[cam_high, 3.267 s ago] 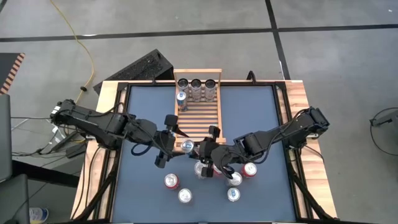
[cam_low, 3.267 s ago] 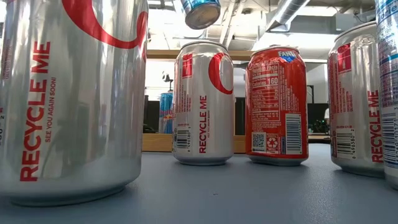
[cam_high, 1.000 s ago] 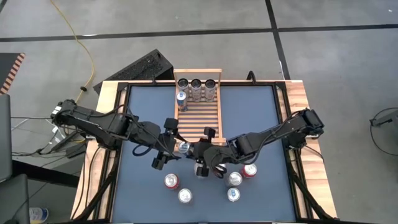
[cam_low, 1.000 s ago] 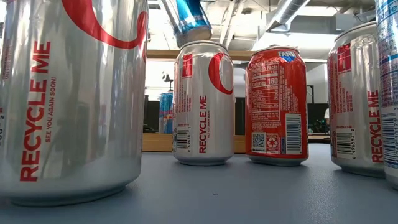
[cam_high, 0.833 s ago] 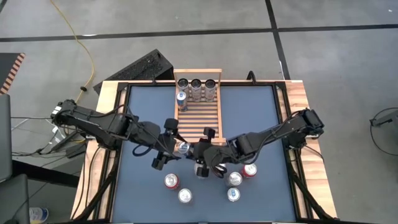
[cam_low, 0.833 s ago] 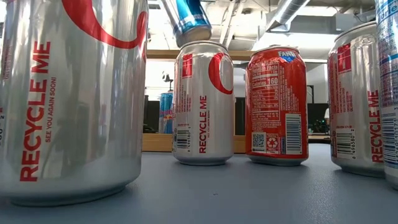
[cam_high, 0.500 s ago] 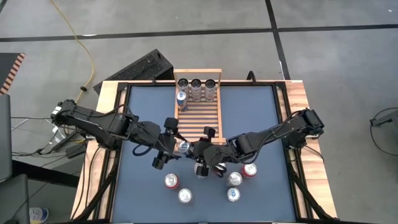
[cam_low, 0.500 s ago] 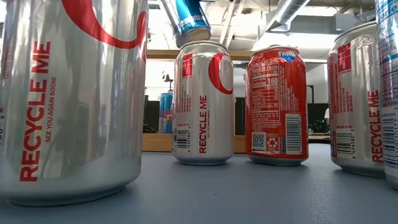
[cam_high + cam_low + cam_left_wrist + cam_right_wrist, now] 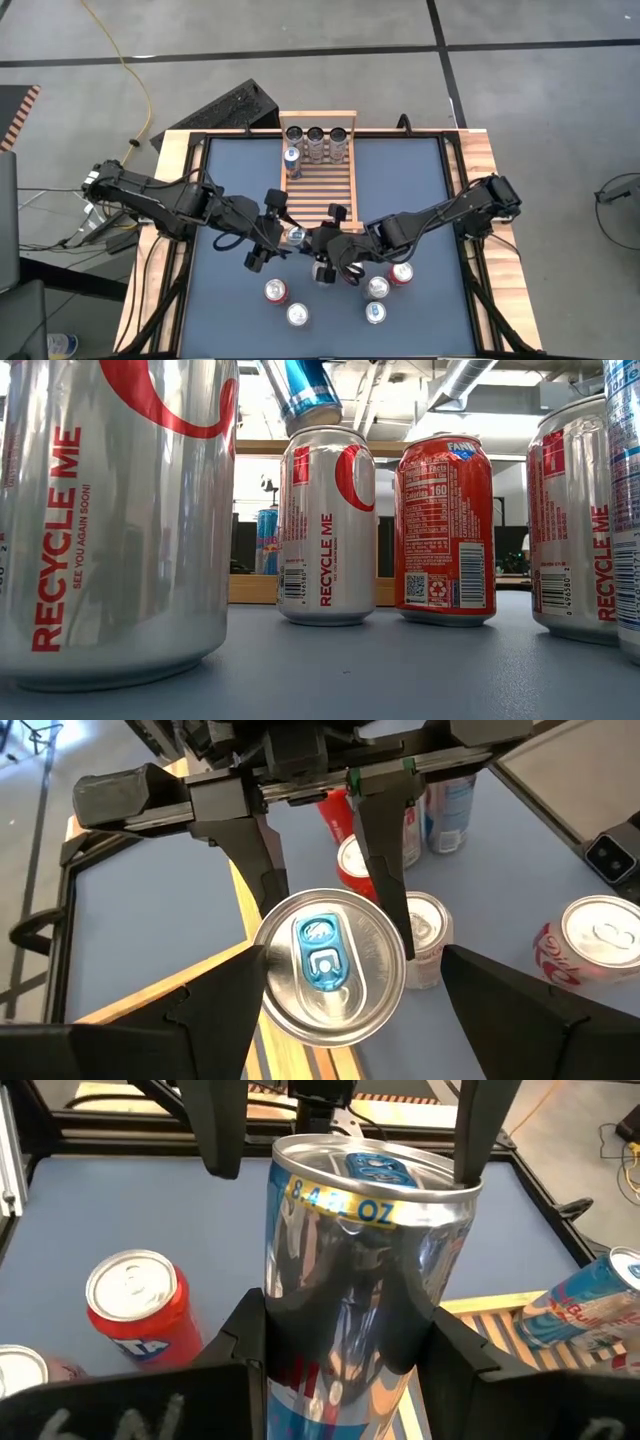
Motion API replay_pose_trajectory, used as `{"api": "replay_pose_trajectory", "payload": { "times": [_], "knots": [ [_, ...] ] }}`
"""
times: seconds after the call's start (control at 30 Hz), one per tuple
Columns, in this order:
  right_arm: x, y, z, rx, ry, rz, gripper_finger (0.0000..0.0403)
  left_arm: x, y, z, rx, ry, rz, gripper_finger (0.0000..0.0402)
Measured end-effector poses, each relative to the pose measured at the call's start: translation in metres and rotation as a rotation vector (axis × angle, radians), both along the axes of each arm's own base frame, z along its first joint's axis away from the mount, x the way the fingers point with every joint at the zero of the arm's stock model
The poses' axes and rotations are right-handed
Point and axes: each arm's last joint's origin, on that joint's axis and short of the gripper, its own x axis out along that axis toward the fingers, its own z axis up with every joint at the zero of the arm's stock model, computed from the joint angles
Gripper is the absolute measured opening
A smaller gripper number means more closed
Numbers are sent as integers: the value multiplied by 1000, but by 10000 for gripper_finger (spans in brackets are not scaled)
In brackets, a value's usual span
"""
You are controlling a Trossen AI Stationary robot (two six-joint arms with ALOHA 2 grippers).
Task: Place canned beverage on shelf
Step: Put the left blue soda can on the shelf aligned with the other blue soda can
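A slim blue-tabbed can (image 9: pixel 355 1270) hangs tilted over the shelf (image 9: pixel 318 190)'s 6 o'clock end, pinched by the right gripper (image 9: pixel 322 243); the left gripper (image 9: pixel 284 228) stands wide around its top. The shelf holds 4 cans (image 9: pixel 316 140) at 12 o'clock.

Held can (image 9: pixel 360 1270) was glossy printed metal, mirror-smooth, with a blue tab. Shelf (image 9: pixel 318 190) was pale unfinished slatted wood. Table top (image 9: pixel 410 190) looked matt grey-blue, smooth. Gripper fingers (image 9: pixel 215 1125) were matt black plastic. Red can (image 9: pixel 444 530) had glossy printed metal.
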Motion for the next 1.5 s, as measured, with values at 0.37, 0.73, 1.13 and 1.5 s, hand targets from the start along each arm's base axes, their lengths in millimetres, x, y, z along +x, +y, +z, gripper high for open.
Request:
{"api": "replay_pose_trajectory", "payload": {
  "times": [0.37,0.73,1.13,1.5],
  "knots": [
    [-2,0,-2,6,22,-4,148,-1,-1,11,4,-12,-19,293],
    [-2,0,-1,8,17,-3,148,27,-6,-22,92,120,-16,324],
    [-2,-1,-2,-6,35,1,148,24,-9,-13,30,109,-46,328],
    [-2,0,-2,3,39,11,148,26,-10,-12,14,91,-85,328]
  ]
}}
